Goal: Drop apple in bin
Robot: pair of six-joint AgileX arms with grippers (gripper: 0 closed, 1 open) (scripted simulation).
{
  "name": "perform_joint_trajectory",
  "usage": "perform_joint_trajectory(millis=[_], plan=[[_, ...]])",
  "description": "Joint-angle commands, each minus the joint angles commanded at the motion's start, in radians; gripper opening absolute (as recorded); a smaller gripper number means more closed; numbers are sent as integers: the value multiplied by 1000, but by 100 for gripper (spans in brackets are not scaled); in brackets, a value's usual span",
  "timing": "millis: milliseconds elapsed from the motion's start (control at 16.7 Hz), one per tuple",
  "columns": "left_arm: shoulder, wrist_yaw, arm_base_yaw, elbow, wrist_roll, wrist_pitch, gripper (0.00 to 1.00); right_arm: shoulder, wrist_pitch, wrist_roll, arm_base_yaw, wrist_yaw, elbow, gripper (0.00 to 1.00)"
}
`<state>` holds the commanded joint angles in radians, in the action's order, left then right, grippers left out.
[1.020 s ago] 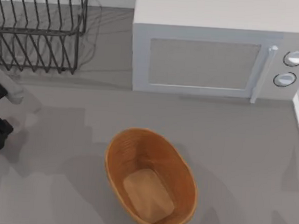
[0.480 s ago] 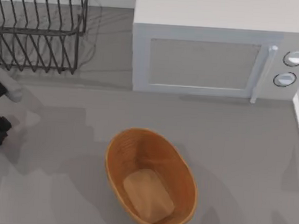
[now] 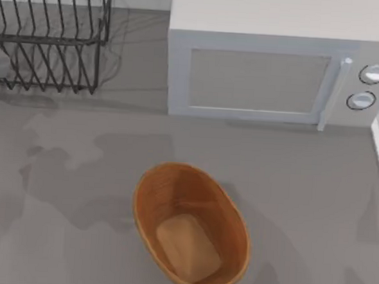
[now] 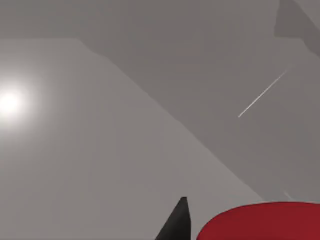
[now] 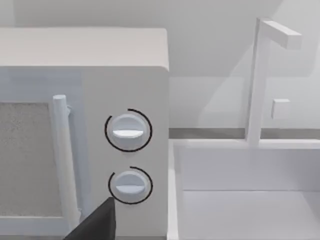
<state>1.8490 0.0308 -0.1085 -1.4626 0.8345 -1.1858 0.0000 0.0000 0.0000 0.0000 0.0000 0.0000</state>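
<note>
The apple [image 4: 260, 222] is a bright red rounded shape very close in the left wrist view, with one black fingertip [image 4: 177, 225] of my left gripper [image 4: 235, 230] right beside it. The gripper looks shut on the apple, against a plain grey background. The bin [image 3: 152, 198], an oval orange-brown basket with a tan bottom, stands at the front middle of the table in the top view with nothing inside. A dark fingertip [image 5: 95, 225] of my right gripper shows in the right wrist view, facing the microwave's knobs.
A black wire dish rack [image 3: 48, 37] stands at the back left. A white microwave [image 3: 265, 69] fills the back middle and right. A white sink [image 5: 250, 200] with a faucet [image 5: 260, 75] sits beside the microwave.
My left gripper, with the apple in it, has slid off the left edge of the top view. The bin has not moved.
</note>
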Motion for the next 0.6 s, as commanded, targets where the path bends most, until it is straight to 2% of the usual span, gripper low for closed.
perform_joint_trajectory(millis=[240, 600], plan=[[-52, 0, 5, -106, -5, -131, 0, 0, 0, 0, 0, 0, 0, 100], [-51, 1, 15, -113, -4, -135, 0, 0, 0, 0, 0, 0, 0, 100]])
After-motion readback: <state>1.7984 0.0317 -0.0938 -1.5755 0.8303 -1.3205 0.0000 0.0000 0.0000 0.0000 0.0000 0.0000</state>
